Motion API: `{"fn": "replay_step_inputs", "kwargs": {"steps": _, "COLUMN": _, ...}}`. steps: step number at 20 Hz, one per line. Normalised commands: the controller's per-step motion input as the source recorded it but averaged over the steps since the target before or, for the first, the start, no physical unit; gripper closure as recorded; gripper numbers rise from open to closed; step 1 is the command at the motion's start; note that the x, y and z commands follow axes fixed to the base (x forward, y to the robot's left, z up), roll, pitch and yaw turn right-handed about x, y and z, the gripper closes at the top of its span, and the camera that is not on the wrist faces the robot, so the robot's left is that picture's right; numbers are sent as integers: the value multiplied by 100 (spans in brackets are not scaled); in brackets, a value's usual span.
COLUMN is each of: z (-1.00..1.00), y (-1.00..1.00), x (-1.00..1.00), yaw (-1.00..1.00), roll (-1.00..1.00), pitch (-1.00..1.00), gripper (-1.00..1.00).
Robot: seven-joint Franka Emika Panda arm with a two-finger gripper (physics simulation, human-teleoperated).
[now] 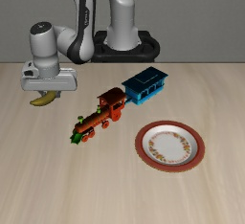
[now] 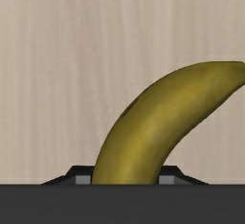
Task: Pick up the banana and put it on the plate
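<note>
From the exterior view, I have the arm [image 1: 81, 27] bent over toward the exterior view's left, with the gripper [image 1: 48, 91] pointing down low over the table [image 1: 57, 185]. The banana [image 1: 40, 100] sits right under it. One yellow end pokes out past the gripper on the exterior view's left side, and the rest is hidden beneath the grey hand. I can't tell from here whether the fruit rests on the wood or hangs just off it.

A red and green toy engine [image 1: 99, 116] lies near the middle of the table, angled. A blue wagon [image 1: 145, 84] is just beyond its red end, close to it, though I can't say whether they touch. The plate [image 1: 172, 145], white with a brown patterned rim, is on the exterior view's right. It is well apart from the banana, with the engine between them.

In the wrist view, the banana [image 2: 167, 108] curves up and away from the gripper across the pale wood [image 2: 57, 56]. Its near end drops down between the fingers [image 2: 78, 177]. The grey finger pieces sit flush against the peel on both sides, so I read the gripper as clamped on the banana.
</note>
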Motion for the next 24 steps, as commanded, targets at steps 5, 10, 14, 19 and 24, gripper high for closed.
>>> {"fn": "replay_step_inputs", "kwargs": {"steps": 5, "z": 100, "y": 0, "x": 0, "yaw": 0, "roll": 0, "pitch": 0, "gripper": 100}}
{"fn": "replay_step_inputs", "kwargs": {"steps": 10, "z": 100, "y": 0, "x": 0, "yaw": 0, "roll": 0, "pitch": 0, "gripper": 100}}
{"fn": "replay_step_inputs", "kwargs": {"steps": 14, "z": 100, "y": 0, "x": 0, "yaw": 0, "roll": 0, "pitch": 0, "gripper": 100}}
{"fn": "replay_step_inputs", "kwargs": {"steps": 19, "z": 40, "y": 0, "x": 60, "yaw": 0, "roll": 0, "pitch": 0, "gripper": 100}}
{"fn": "replay_step_inputs", "kwargs": {"steps": 24, "z": 0, "y": 0, "x": 100, "yaw": 0, "roll": 0, "pitch": 0, "gripper": 100}}
